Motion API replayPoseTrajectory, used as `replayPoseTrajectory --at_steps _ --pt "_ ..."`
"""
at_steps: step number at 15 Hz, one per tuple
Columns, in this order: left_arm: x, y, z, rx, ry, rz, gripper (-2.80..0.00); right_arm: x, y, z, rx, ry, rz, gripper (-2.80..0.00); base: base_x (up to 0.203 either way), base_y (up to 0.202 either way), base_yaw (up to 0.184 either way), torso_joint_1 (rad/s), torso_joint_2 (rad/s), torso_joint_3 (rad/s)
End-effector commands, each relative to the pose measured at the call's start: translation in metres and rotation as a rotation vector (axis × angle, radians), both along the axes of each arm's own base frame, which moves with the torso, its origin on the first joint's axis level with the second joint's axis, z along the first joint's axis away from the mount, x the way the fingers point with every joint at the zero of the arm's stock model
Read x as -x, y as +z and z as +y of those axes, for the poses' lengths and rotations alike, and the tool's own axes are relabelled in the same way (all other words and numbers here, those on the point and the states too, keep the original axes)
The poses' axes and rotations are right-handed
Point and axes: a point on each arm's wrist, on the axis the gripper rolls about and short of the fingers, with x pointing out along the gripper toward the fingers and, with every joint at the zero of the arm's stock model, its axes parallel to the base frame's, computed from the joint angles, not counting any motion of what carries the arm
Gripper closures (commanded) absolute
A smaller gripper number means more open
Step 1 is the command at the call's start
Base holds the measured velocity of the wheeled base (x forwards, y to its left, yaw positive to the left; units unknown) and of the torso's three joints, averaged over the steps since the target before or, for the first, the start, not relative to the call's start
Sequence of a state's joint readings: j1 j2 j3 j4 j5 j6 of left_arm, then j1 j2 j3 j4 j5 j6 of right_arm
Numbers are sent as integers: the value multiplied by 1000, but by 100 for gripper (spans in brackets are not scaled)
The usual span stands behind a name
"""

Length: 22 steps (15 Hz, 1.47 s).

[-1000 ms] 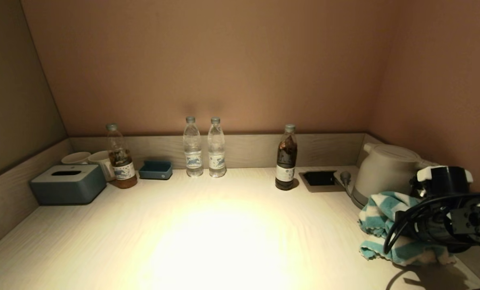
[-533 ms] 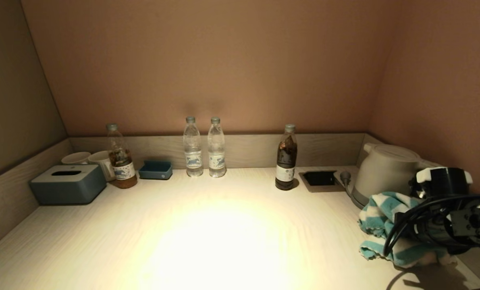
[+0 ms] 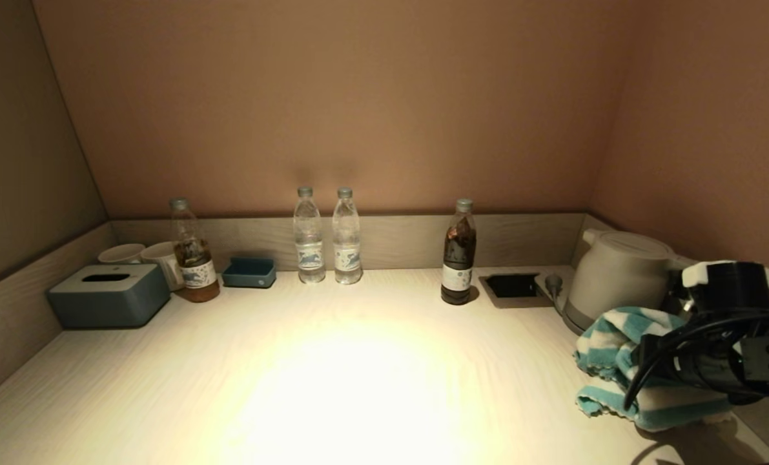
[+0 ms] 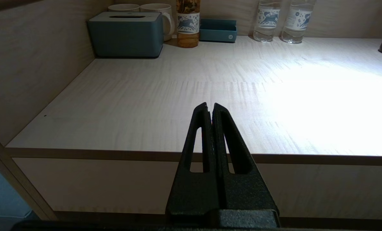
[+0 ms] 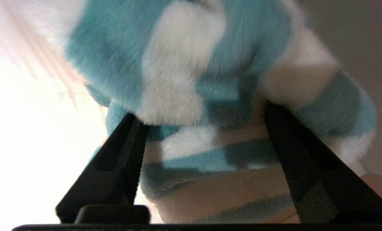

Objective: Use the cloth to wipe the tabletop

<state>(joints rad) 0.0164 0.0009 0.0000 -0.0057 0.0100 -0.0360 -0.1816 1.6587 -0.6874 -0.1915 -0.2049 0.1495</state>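
2 clear bottles point(image 3: 327, 236) stand capped; right pincer point(image 5: 203, 118) straddles cloth point(image 5: 210, 96).

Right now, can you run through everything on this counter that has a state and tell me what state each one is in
cloth: crumpled, at the counter's right end
right gripper: open, fingers astride the cloth
left gripper: shut, empty, off the front edge
two water bottles: capped, upright
dark bottle: capped, upright
amber bottle: capped, partly full
kettle: lid down

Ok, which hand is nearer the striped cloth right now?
The right. The right hand is at the striped cloth beside the kettle, its fingers spread on either side of a fold. The left hand is shut at the table's front left edge, far from the cloth.
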Motion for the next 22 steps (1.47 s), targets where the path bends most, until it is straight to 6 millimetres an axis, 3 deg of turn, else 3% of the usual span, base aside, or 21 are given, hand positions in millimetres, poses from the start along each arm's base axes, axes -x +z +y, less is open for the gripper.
replayPoseTrajectory --at_steps 1,4,11,13,16,17,18,22 --pt "0 0 0 1 1 0 0 21 40 12 32 38 -153 -280 0 0 0 0 0 0" --pt "0 0 0 1 1 0 0 37 62 29 43 105 -250 -280 0 0 0 0 0 0" --pt "0 0 0 1 1 0 0 60 86 43 48 164 -367 -280 0 0 0 0 0 0" --pt "0 0 0 1 1 0 0 78 102 48 50 194 -450 -280 0 0 0 0 0 0" --pt "0 0 0 1 1 0 0 86 106 53 54 225 -472 -280 0 0 0 0 0 0" --pt "0 0 0 1 1 0 0 101 114 56 62 252 -522 -280 0 0 0 0 0 0" --pt "0 0 0 1 1 0 0 115 121 58 71 280 -562 0 0 0 0 0 0 0" --pt "0 0 0 1 1 0 0 139 132 61 111 341 -620 0 0 0 0 0 0 0"
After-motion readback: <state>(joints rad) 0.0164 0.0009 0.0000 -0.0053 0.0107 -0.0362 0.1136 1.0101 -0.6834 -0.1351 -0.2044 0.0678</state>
